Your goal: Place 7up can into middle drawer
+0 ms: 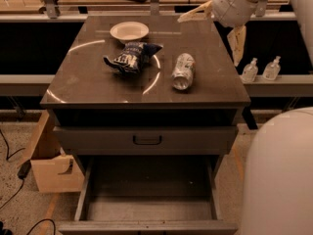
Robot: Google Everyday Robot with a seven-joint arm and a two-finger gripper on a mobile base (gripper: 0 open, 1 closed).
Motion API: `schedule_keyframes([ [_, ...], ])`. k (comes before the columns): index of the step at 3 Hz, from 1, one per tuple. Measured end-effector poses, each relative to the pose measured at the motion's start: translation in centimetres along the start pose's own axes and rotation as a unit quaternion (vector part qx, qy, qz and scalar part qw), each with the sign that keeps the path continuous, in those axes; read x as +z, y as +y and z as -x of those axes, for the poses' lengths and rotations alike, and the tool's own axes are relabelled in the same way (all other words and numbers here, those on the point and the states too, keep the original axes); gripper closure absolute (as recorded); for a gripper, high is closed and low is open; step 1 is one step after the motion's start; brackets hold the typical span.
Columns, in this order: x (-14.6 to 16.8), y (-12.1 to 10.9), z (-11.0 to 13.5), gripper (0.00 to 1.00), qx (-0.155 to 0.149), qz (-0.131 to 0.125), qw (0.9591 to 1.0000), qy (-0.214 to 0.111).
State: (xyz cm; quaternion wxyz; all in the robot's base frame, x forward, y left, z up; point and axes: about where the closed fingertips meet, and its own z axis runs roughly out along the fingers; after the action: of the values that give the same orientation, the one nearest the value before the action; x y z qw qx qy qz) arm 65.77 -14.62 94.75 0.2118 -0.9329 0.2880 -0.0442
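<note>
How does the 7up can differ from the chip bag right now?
The 7up can is a rigid, pale silvery-green cylinder lying on its side; the chip bag is dark blue and crumpled. The 7up can lies right of the chip bag, nearer the gripper, which hangs over the back right corner of the cabinet top. Both rest on the cabinet top, apart from each other and ungrasped.
</note>
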Motion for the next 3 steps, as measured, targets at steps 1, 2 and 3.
schedule_keyframes([
  [1,2.5,-1.1,-0.5,0.00,-0.077,0.008,0.9969,-0.012],
  [2,4.7,-0.8,-1.2,0.00,-0.115,0.048,0.9922,-0.009],
  [3,6.5,0.3,-1.6,0.00,-0.116,0.091,0.9891,-0.007],
])
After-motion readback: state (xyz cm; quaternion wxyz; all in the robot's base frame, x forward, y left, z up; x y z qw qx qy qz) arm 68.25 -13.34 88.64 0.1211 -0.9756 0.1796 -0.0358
